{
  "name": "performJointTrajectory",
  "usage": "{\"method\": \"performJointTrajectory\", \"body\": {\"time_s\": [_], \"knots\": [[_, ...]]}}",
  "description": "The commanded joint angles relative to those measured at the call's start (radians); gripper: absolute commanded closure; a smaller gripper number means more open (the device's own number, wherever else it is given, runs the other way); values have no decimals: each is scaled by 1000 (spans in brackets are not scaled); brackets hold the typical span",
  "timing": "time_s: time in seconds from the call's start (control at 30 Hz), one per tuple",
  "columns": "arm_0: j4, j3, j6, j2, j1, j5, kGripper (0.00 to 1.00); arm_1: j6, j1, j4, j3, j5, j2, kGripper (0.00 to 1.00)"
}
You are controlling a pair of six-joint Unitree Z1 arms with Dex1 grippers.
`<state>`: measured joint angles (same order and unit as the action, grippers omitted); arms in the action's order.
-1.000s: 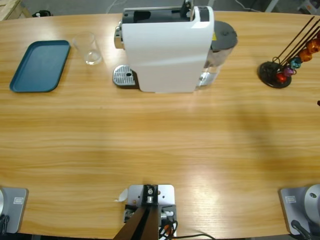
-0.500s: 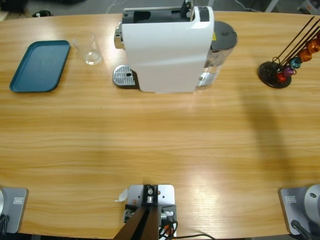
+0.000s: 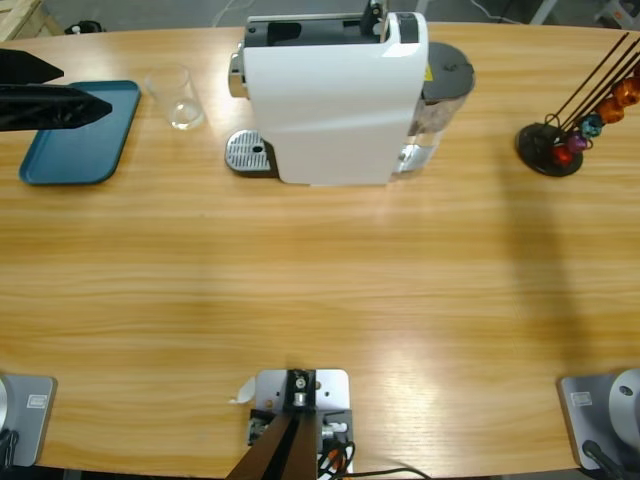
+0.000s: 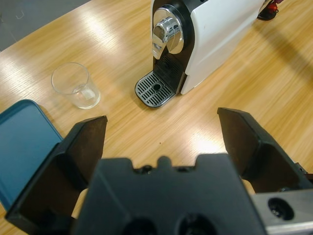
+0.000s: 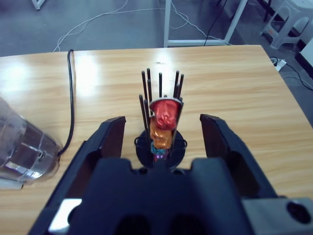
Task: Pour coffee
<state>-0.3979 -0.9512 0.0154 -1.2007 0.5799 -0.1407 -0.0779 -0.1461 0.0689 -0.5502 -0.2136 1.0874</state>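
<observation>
The long wooden worktop was bare along its near half. All the things stood along the far side.

At about ten o'clock lay a blue tray, flat on the wood. The left gripper reached in from the nine o'clock edge, over the tray's far end. In the left wrist view its two black jaws were wide apart with nothing between them. That view looked past the left gripper toward the glass and the front of the machine.

Just beside the tray, toward twelve o'clock, stood a clear glass cup, upright and empty as far as could be seen. In the left wrist view the cup stood apart from the tray and apart from the machine.

At twelve o'clock stood the white coffee machine. Its silver drip grate stuck out toward the cup, with no cup on it. In the left wrist view the shiny spout sat above the grate. A clear water tank was on the machine's other end.

At about two o'clock stood a black capsule stand with thin black rods and bright capsules on it. In the right wrist view the right gripper faced this stand. Its jaws were apart, one on each side, not touching it. Red and orange capsules were stacked between the rods.
</observation>
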Motion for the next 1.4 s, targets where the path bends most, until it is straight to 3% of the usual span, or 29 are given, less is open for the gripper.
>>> {"method": "performJointTrajectory", "body": {"time_s": [0.03, 0.67, 1.0, 1.1, 1.4], "knots": [[13, 45, -12, -24, 14, 12, 18, 15, 23, 40, 9, 25, 97, 326], [53, 47, -27, -37, 13, 10, 18, 66, 64, 95, 29, 44, 153, 335], [59, 49, -28, -39, 14, 10, 18, 66, 65, 108, 42, 60, 165, 377], [58, 49, -28, -35, 14, 12, 18, 66, 65, 123, 47, 57, 170, 492], [62, 49, -29, -33, 14, 14, 18, 66, 71, 131, 54, 56, 177, 492]]}}
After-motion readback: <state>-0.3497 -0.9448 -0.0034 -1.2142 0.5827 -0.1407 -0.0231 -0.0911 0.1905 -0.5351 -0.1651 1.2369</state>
